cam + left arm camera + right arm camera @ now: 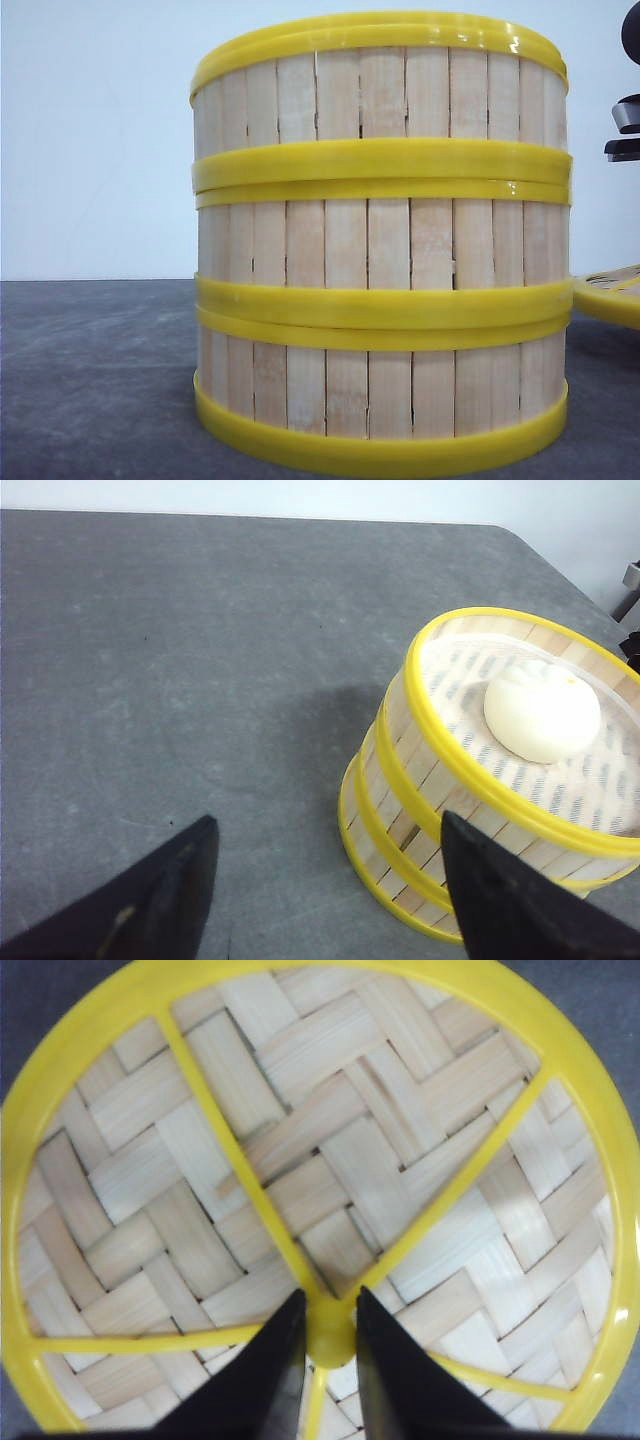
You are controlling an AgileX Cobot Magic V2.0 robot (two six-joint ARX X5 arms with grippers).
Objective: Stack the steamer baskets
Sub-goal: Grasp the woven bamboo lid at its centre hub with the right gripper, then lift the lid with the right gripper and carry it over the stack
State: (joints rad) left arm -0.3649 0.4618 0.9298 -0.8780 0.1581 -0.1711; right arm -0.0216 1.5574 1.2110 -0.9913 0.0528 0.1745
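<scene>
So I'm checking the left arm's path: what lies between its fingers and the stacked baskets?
Nothing but bare grey table, as the left wrist view shows; the left gripper hangs open beside the stack of yellow-rimmed wooden-slat steamer baskets.

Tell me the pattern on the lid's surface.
A pale woven herringbone weave on the lid, crossed by yellow spokes; right wrist view shows it best.

You had a dark grey table [180,660] with a rough, speckled top. Far off, one corner of it was rounded. On it stood the steamer baskets [380,250], three of them piled one on top of another, and only the bottom basket [380,400] touched the table. The pile cast a soft shadow on the grey. Off to the right of the pile, a flat yellow-rimmed lid [612,295] with a woven top lay low near the table's right side.
</scene>
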